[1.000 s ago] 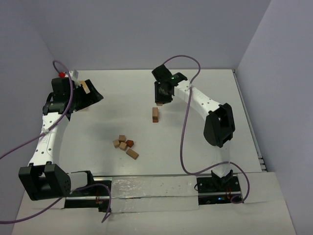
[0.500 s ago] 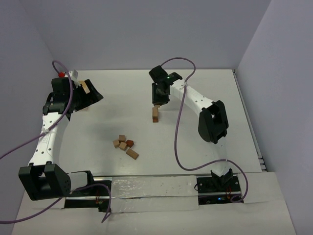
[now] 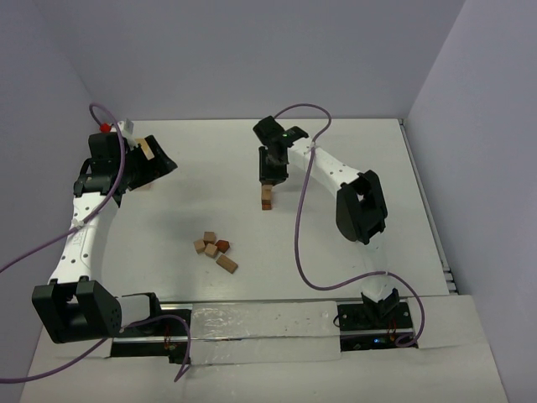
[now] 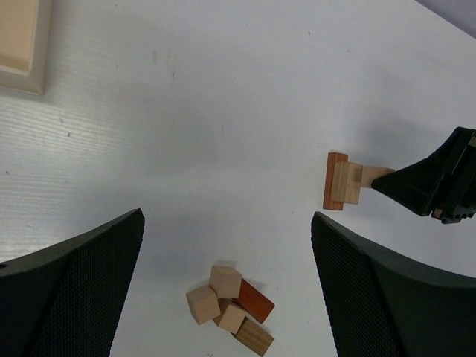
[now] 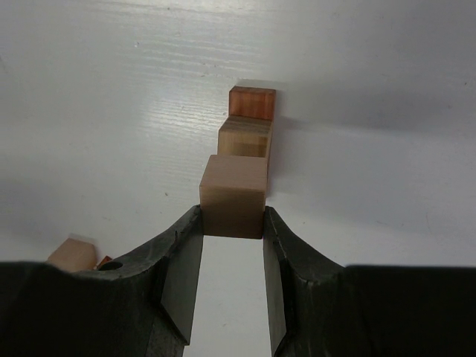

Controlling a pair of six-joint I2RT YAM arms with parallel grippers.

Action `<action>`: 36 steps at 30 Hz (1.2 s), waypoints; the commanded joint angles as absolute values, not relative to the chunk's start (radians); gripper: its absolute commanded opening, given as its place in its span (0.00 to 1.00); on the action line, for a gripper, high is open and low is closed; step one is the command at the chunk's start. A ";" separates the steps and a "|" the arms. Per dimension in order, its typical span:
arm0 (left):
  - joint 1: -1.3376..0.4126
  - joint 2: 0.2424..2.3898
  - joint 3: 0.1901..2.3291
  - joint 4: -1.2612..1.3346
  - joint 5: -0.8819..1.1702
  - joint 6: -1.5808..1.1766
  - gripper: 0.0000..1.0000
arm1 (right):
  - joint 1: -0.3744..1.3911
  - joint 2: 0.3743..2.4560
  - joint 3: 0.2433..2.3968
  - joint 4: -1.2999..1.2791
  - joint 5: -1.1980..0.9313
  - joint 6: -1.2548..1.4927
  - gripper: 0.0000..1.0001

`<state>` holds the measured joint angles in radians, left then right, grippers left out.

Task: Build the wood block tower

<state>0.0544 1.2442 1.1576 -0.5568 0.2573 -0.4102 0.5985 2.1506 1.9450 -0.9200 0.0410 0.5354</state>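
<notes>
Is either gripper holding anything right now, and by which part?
Right gripper pinches a light tan wooden cube by two opposite side faces. Left gripper open, empty.

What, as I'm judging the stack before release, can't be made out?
- Top view: tower top, hidden under the right gripper.
- Right wrist: whether the held block touches the tower; the block itself covers the joint.
- Left wrist: box, cut off by the corner.
- Right wrist: loose blocks, mostly behind a finger.
</notes>
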 commanded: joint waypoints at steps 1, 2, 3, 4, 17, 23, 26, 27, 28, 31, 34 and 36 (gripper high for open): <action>0.058 1.243 1.158 -0.505 0.258 -0.420 0.99 | 0.608 2.164 1.990 -0.930 0.052 0.551 0.00; 0.058 1.243 1.158 -0.506 0.258 -0.420 0.99 | 0.609 2.167 1.991 -0.930 0.052 0.551 0.00; 0.058 1.243 1.158 -0.506 0.258 -0.420 0.99 | 0.608 2.169 1.992 -0.930 0.054 0.551 0.01; 0.058 1.242 1.158 -0.506 0.258 -0.420 0.99 | 0.608 2.171 1.994 -0.930 0.056 0.551 0.01; 0.058 1.243 1.154 -0.503 0.266 -0.422 0.99 | 0.612 2.192 2.002 -0.931 0.051 0.552 0.09; 0.058 1.240 1.149 -0.500 0.267 -0.422 0.99 | 0.613 2.195 2.003 -0.932 0.059 0.552 0.14; 0.058 1.242 1.150 -0.502 0.270 -0.422 0.99 | 0.612 2.197 2.003 -0.931 0.057 0.550 0.20; 0.058 1.242 1.150 -0.502 0.270 -0.422 0.99 | 0.612 2.198 2.003 -0.931 0.054 0.549 0.23; 0.058 1.243 1.152 -0.502 0.269 -0.422 0.99 | 0.612 2.200 2.003 -0.931 0.054 0.549 0.23; 0.058 1.244 1.152 -0.501 0.270 -0.423 0.99 | 0.612 2.202 2.007 -0.931 0.049 0.546 0.38; 0.058 1.244 1.154 -0.502 0.269 -0.422 0.99 | 0.612 2.207 2.011 -0.930 0.048 0.545 0.48; 0.058 1.244 1.152 -0.501 0.270 -0.422 0.99 | 0.612 2.209 2.014 -0.930 0.048 0.545 0.50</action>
